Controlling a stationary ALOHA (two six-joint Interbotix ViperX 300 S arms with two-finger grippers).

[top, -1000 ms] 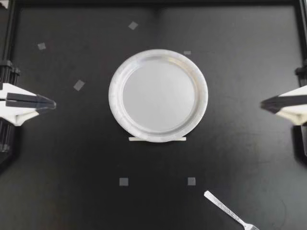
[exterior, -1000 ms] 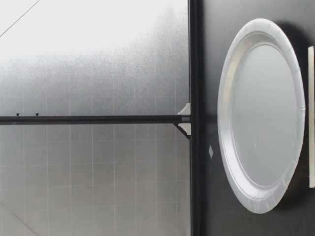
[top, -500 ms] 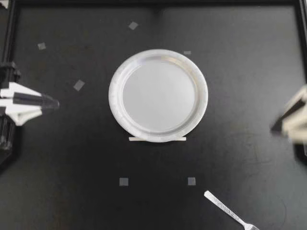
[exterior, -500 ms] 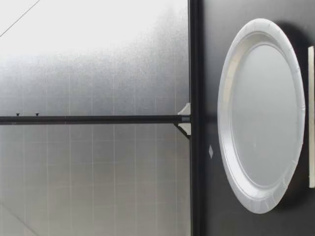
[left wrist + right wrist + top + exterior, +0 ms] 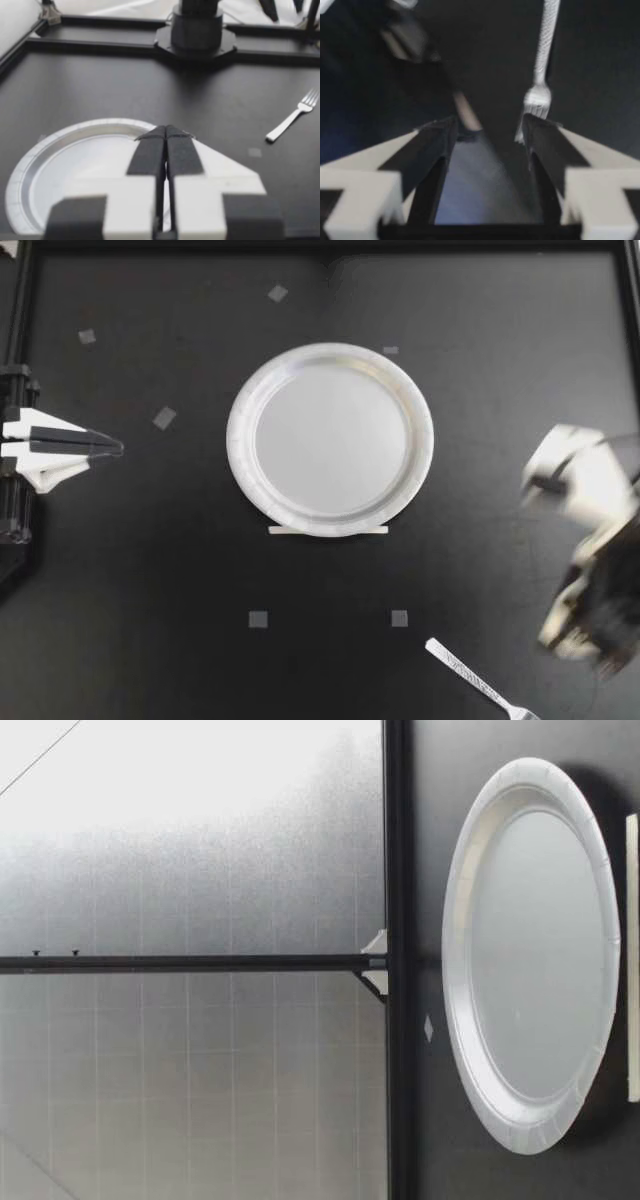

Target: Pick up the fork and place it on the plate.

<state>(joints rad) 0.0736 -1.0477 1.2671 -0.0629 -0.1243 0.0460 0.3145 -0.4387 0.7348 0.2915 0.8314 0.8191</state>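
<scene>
A white paper plate [image 5: 330,440] lies mid-table; the low view shows it [image 5: 530,955] with no gripper. The silver fork [image 5: 478,680] lies at the front right, tines toward the table's front edge. My left gripper [image 5: 110,447] hovers shut and empty at the left edge; its wrist view has its tips in line with the plate's [image 5: 60,155] far rim, the fork [image 5: 290,117] far off. My right gripper [image 5: 562,628] is a blur just right of the fork. In its wrist view it [image 5: 487,127] is open, the fork's [image 5: 543,55] tines just ahead of one fingertip.
A white strip [image 5: 328,530] lies against the plate's front edge. Small grey tape squares [image 5: 258,619] dot the black table. Black frame rails [image 5: 320,248] run along the back and sides. The right arm's base [image 5: 196,30] stands at the far rail in the left wrist view.
My right arm swung from the right edge toward the front and the fork, and its gripper opened. The left gripper barely shifted. Plate and fork stayed put.
</scene>
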